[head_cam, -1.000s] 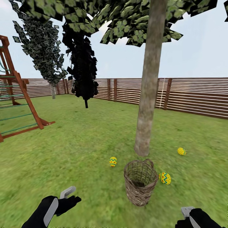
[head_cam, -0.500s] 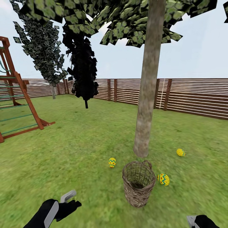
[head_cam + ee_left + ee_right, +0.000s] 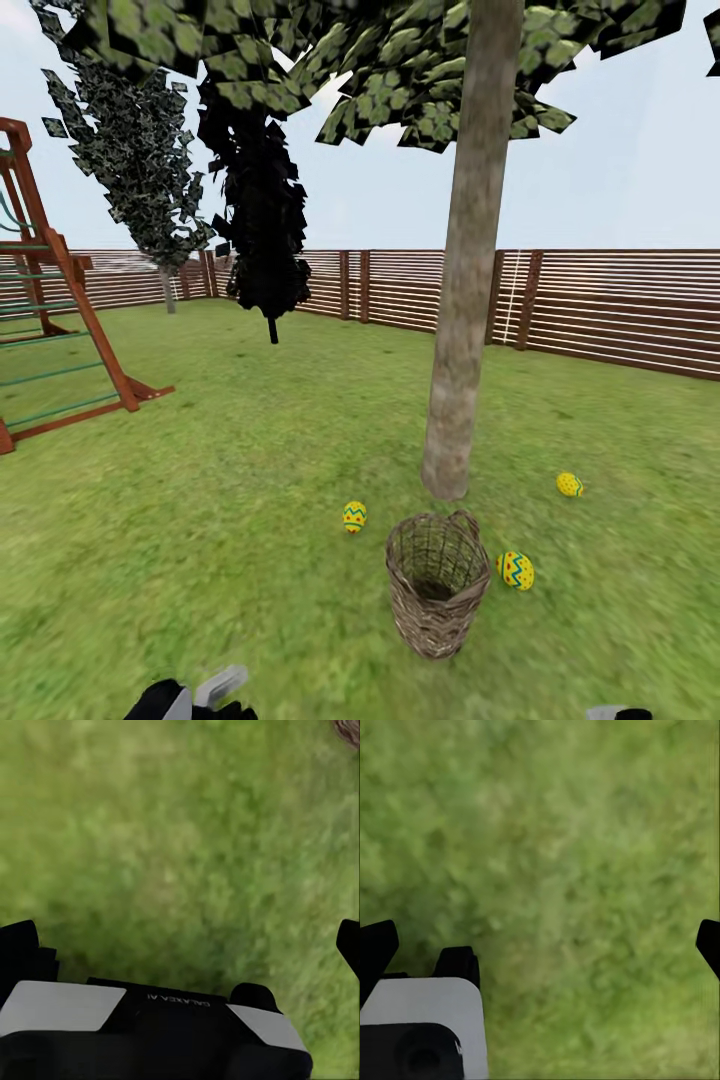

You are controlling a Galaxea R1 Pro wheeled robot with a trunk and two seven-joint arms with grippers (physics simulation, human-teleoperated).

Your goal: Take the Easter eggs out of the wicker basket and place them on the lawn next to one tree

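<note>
On the lawn (image 3: 250,470) by the tree (image 3: 458,400): wicker basket (image 3: 437,585) upright, three Easter eggs (image 3: 517,570) outside around it, well ahead of both end effectors. Left end effector (image 3: 187,945) and right end effector (image 3: 544,941) spread wide, holding nothing, over grass.

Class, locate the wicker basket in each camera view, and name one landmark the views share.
Head view: wicker basket lower centre-right, upright before the tree trunk.
Left wrist view: brown sliver at a corner, probably its rim.
Right wrist view: lawn grass ahead.
Shared landmark: the lawn.
</note>
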